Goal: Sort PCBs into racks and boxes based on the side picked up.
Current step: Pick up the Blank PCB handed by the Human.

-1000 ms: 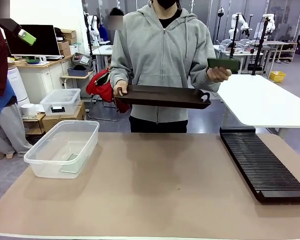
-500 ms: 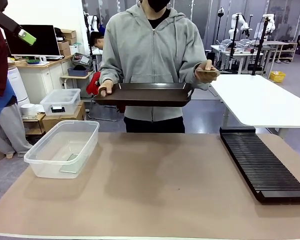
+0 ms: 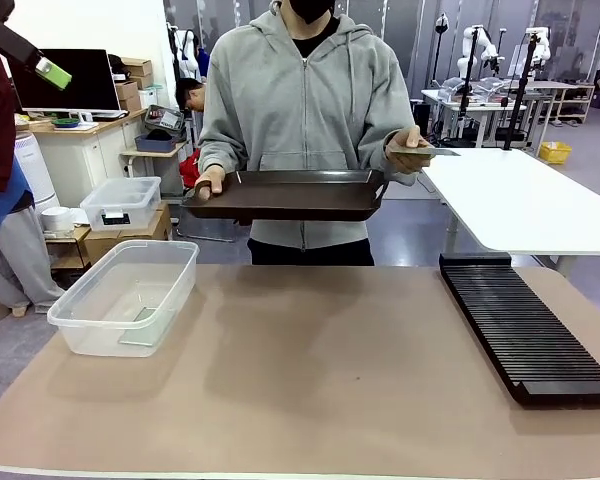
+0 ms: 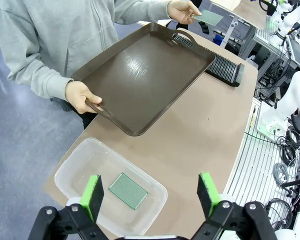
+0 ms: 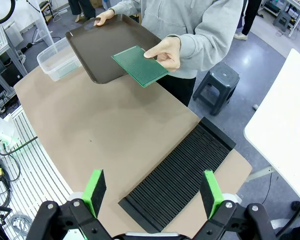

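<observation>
A person (image 3: 302, 110) in a grey hooded top stands at 12 o'clock across the tan counter (image 3: 310, 390). One of the person's own hands (image 3: 208, 183) holds a dark brown plastic handled tray (image 3: 290, 195) level by the handle at its 9 o'clock end. The person's other hand (image 3: 408, 150), just past the tray's 3 o'clock end, pinches a thin dark-green rectangular circuit board (image 5: 140, 65).

This held board is flat and level, dotted face up. In the front view it shows edge-on, with its free end pointing to 3 o'clock. In the right wrist view its long axis runs from 10 to 4 o'clock, the thumb lies on top at the 2 o'clock edge, and one corner overlaps the tray's rim. Whether board and tray touch, I cannot tell.

A second board (image 4: 128, 190) of the same kind lies flat on the floor of a large clear plastic tub (image 3: 85, 335) at the counter's 9 o'clock side. In the left wrist view its long axis runs from 10 to 4 o'clock, in line with the tub's long walls.

A long black slotted rack (image 3: 525, 330) lies flat at the counter's 3 o'clock side. In the front view its long axis runs from 11 to 5 o'clock, with the slots crossing it.

The robot's left hand (image 4: 150, 189) hangs high above the tub, its green-padded fingers (image 4: 93, 192) spread wide, released and grasping nothing. The right hand (image 5: 152, 192) hangs high above the rack's end nearer the robot, likewise released and grasping nothing.
</observation>
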